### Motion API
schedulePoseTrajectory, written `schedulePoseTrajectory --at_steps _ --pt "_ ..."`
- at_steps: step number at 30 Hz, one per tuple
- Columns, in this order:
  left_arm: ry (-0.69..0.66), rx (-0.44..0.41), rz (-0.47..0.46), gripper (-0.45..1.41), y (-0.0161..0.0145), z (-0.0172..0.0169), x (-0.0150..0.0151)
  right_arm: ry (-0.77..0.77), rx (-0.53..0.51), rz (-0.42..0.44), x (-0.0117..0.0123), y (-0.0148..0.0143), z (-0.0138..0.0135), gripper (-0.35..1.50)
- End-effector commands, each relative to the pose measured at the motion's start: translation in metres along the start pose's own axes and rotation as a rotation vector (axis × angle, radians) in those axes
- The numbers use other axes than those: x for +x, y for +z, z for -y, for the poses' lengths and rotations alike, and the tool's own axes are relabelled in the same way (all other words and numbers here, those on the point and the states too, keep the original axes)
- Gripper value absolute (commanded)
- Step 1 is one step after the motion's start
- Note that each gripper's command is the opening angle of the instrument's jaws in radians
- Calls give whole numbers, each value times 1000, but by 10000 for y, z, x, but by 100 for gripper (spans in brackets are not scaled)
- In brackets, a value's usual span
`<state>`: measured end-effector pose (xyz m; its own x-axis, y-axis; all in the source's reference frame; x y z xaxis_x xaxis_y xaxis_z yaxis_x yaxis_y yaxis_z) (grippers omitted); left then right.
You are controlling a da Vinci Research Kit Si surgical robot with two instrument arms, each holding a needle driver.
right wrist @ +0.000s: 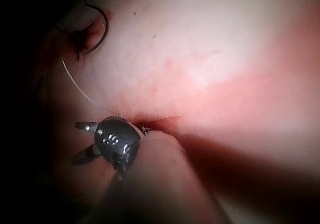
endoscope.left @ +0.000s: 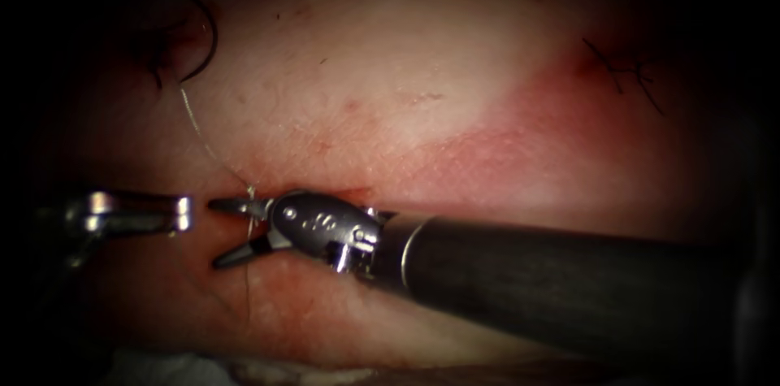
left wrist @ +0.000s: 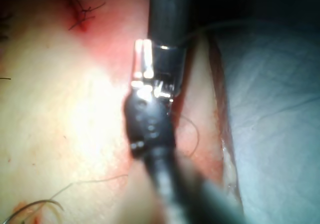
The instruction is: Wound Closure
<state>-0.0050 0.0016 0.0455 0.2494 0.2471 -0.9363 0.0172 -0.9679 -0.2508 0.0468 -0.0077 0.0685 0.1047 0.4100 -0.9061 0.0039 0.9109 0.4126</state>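
Lying well beyond the right tool's (endoscope.left: pixel 231 232) tips, up and away from them, the needle (endoscope.left: pixel 203 36) is showing as a dark curve resting on the tissue (endoscope.left: pixel 390 69), free of both tools. Thread (endoscope.left: pixel 207 142), pale and fine, is running from it down to the right tool, passing between its spread jaws, which are gripping nothing. Facing those tips, the left tool (endoscope.left: pixel 175 213) is hanging just beside them; I cannot tell how its jaws are standing, nor whether the needle's point is entering the tissue

glossy metal end effector (endoscope.left: pixel 231 232), seemingly moist tissue (endoscope.left: pixel 390 93)
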Motion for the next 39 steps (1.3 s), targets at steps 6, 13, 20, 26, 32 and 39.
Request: schedulePoseTrajectory --at_steps 6,13,20,26,32,39 --pt "26 24 -7 -45 -11 72 -73 40 116 -32 -7 20 16 110" --pt "50 56 37 -45 -58 104 -177 51 230 -138 -9 3 25 108" --pt "33 50 27 -45 -94 89 -245 88 147 -256 -9 -26 21 106" --pt "22 48 -21 -45 -127 45 -241 136 -32 -284 -20 -41 -15 106" --pt "5 53 1 -45 -154 11 -234 257 -111 -278 -30 -26 -14 106" --pt "-9 66 10 -45 -154 -19 -260 373 -288 -222 11 19 -38 115"
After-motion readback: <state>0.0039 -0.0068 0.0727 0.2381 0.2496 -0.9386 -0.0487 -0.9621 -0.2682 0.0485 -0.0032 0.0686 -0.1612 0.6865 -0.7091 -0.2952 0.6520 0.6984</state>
